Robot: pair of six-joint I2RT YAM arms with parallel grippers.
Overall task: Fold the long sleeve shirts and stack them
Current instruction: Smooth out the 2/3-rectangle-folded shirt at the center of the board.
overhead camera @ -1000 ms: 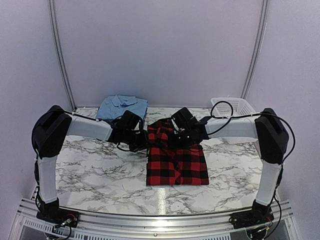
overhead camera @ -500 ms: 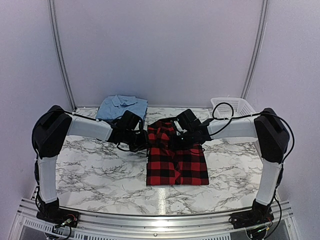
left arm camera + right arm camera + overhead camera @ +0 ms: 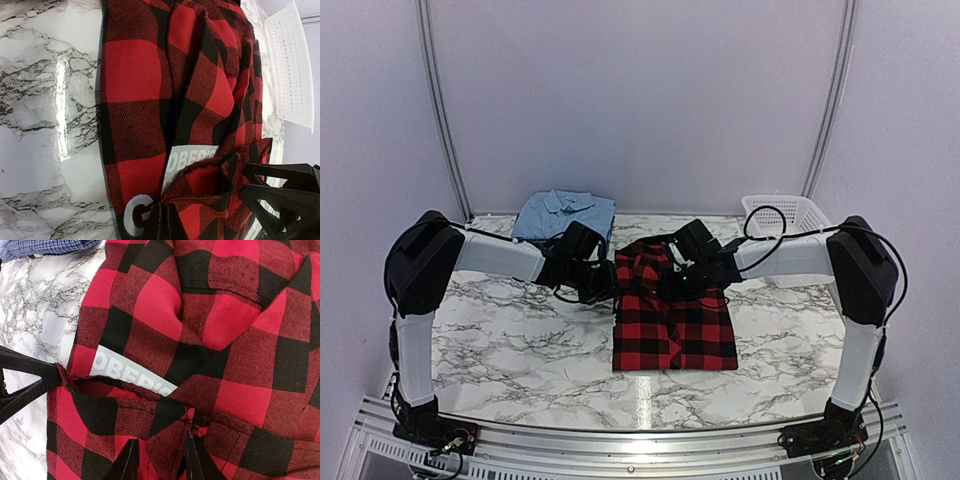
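Well left of the white plastic mesh basket [image 3: 785,210] sits a folded light blue collared shirt [image 3: 565,212]. Nearer the basket, the left gripper [image 3: 161,215] is pinched closed on an edge of the red-and-black buffalo-plaid flannel shirt with white block letters [image 3: 675,325]. The flannel looks soft, light and limp, best held by edges or corners. The right gripper [image 3: 161,452] straddles a ridge of that cloth with its jaws partly apart; whether it grips, I cannot tell.

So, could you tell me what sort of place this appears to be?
Probably a robotics test booth: plain lilac walls close in a marble-patterned tabletop, and a ribbed metal rail runs along its near edge.
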